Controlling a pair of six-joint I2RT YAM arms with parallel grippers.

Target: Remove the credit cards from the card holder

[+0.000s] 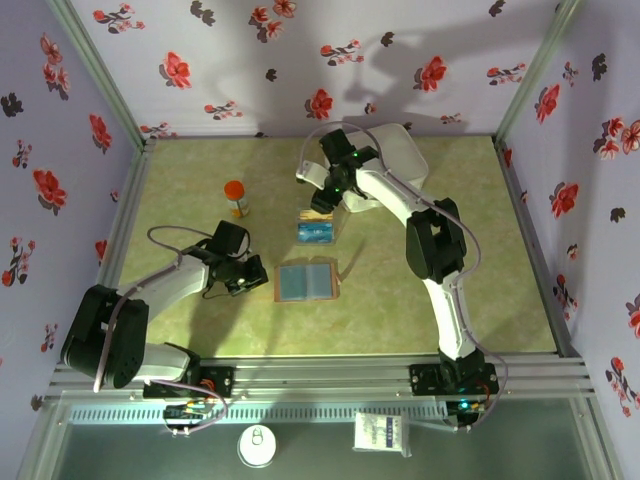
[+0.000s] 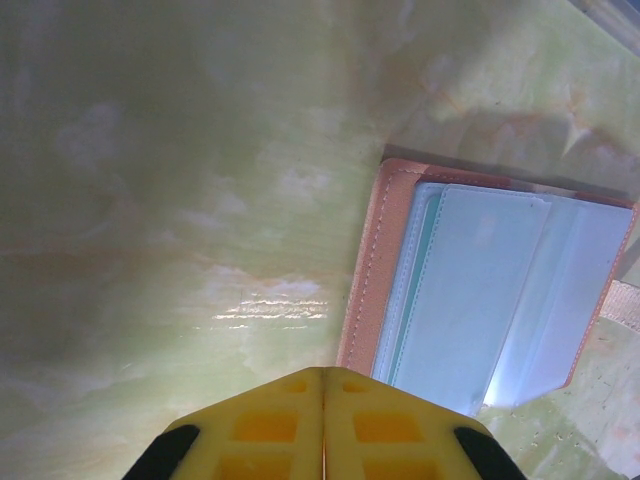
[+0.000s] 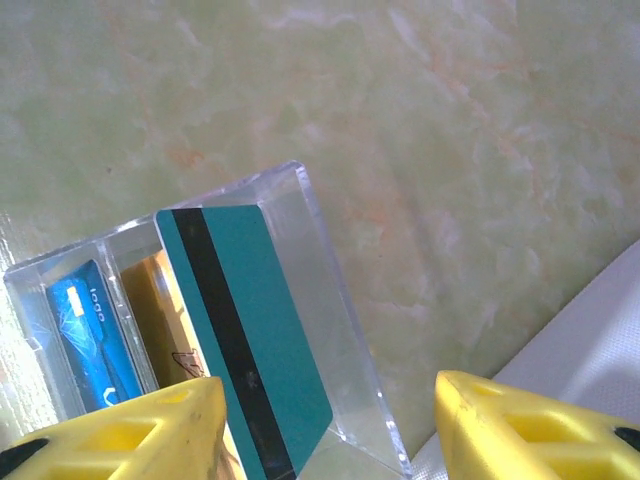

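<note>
surface: green marbled table [image 1: 425, 313], floral walls
card holder [image 1: 305, 282]: lay open mid-table; teal edge in pocket, probably one card left
credit cards [image 3: 250, 330]: three stood in clear tray [image 3: 340, 320]
right gripper [image 3: 330, 400]: jaws wide over tray
left gripper [image 2: 322, 375]: jaws closed, empty, beside holder

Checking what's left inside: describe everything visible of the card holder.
The card holder is a tan-brown leather bifold lying open and flat on the green table, blue-grey see-through pockets up. A teal edge in one pocket may be a card. A strap tab sticks out one side. Nothing grips it.
</note>
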